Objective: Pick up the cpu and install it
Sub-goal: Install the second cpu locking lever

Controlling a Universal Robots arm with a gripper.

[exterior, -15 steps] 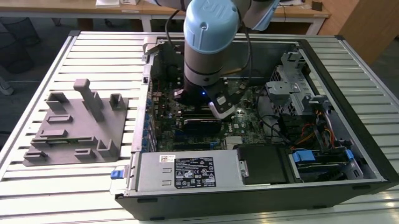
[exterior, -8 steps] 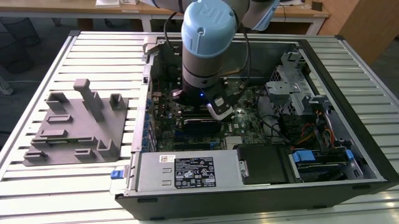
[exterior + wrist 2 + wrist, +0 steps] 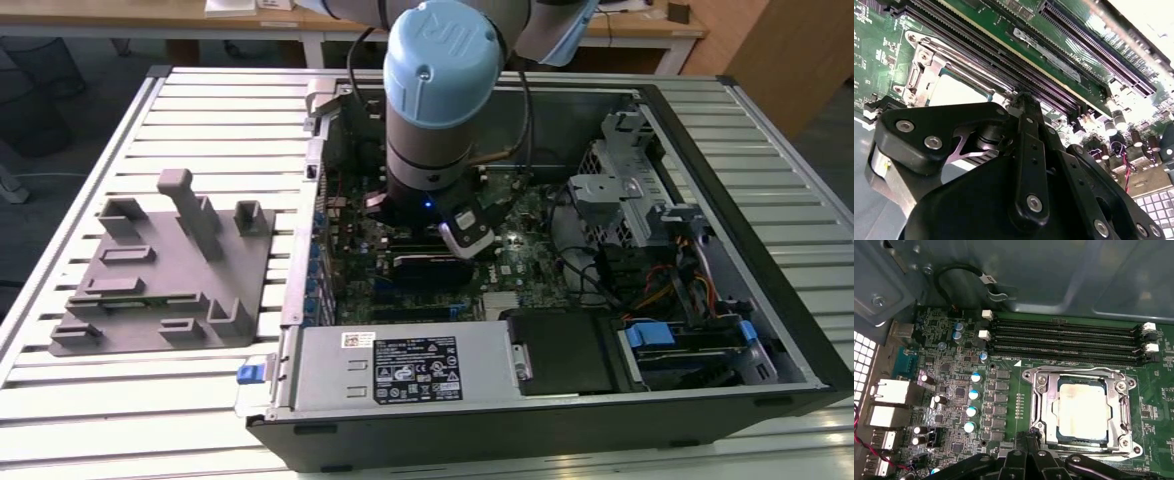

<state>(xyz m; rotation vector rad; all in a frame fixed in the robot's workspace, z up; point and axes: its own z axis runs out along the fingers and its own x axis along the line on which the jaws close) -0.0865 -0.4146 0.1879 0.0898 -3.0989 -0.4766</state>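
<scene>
My gripper (image 3: 1026, 440) hangs low inside an open computer case (image 3: 747, 250), just above the green motherboard (image 3: 954, 390). In the first wrist view its black fingers (image 3: 1029, 452) rise to a point right at the near edge of the socket frame (image 3: 1039, 395), and they look drawn together with nothing visible between them. In the second wrist view the black finger linkage (image 3: 1026, 165) fills the foreground, and its tip ends just beside the socket. I cannot tell whether the fingertips touch the frame.

The cpu (image 3: 1081, 410) lies flat inside the metal socket frame, its silvery top facing up with a pale, slightly stained patch across the middle. It sits square within the frame and is apart from my fingers. In the second wrist view a pale corner of the cpu (image 3: 956, 90) shows past the linkage.

Just beyond the socket run four long dark memory slots (image 3: 1064, 340) with white clips at their ends. Beside the socket stand small blue-topped capacitors (image 3: 974, 395), and further out are silver port blocks (image 3: 889, 390) at the board's edge.

In the exterior view, my arm (image 3: 434, 90), with its pale blue cap, reaches straight down into the middle of the case. The case lies on its side on a slatted white table (image 3: 200, 100). A grey plastic tray (image 3: 160, 270) with upright posts rests on the table on the exterior view's left, well apart from the case.
</scene>
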